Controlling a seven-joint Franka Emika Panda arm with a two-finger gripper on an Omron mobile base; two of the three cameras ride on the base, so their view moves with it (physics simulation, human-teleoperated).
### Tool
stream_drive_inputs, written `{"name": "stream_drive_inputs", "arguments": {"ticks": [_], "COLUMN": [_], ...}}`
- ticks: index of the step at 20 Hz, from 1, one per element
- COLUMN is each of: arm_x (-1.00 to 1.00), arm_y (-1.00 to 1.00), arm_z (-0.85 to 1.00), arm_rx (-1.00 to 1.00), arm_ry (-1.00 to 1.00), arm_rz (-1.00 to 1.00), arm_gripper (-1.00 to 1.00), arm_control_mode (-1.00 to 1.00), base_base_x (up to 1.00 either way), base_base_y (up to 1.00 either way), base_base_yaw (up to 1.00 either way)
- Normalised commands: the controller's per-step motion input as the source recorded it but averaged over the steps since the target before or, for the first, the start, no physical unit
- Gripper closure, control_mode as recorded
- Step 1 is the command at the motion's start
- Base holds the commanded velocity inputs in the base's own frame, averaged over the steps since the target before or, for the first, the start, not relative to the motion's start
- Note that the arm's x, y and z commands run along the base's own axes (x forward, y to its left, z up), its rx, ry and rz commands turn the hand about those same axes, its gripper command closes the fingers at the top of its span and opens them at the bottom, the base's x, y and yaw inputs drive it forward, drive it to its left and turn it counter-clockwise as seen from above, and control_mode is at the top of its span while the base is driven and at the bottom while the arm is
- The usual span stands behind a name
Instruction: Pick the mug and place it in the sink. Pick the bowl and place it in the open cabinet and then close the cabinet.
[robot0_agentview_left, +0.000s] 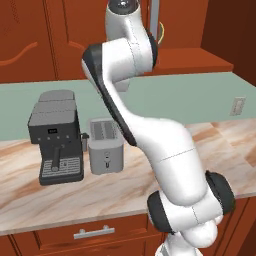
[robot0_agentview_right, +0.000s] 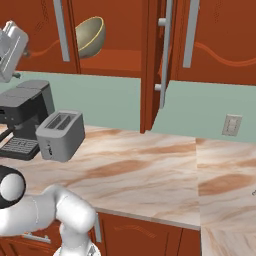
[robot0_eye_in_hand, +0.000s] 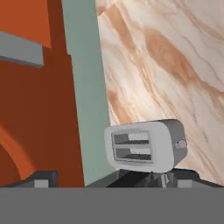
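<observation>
Gripper (robot0_eye_in_hand: 111, 183): jaws released, nothing between them. Well below the fingertips: a rounded, smooth grey toaster (robot0_eye_in_hand: 146, 145) on the veined marble counter (robot0_eye_in_hand: 175, 65). The bowl (robot0_agentview_right: 91, 36), olive-gold with thin rim, rests tilted inside the open reddish-brown cabinet (robot0_agentview_right: 120, 60), well apart from the jaws.
</observation>
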Motion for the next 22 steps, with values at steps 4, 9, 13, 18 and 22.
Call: {"name": "stream_drive_inputs", "arguments": {"ticks": [4, 9, 13, 18, 22], "arm_x": [-1.0, -1.0, -1.0, -1.0, -1.0], "arm_y": [-0.85, -0.95, -0.88, -0.88, -0.78], "arm_z": [-1.0, 0.09, 1.0, 1.0, 0.78], "arm_rx": [-0.02, 0.33, 0.5, 0.49, 0.42], "arm_ry": [-0.52, -0.26, -0.22, -0.06, 0.0], "arm_rz": [0.0, 0.0, 0.05, 0.03, 0.0], "arm_gripper": [-1.0, -1.0, -1.0, -1.0, -1.0], "arm_control_mode": [-1.0, -1.0, -1.0, -1.0, -1.0], "base_base_x": [0.0, 0.0, 0.0, 0.0, 0.0], "base_base_y": [0.0, 0.0, 0.0, 0.0, 0.0], "base_base_yaw": [0.0, 0.0, 0.0, 0.0, 0.0]}}
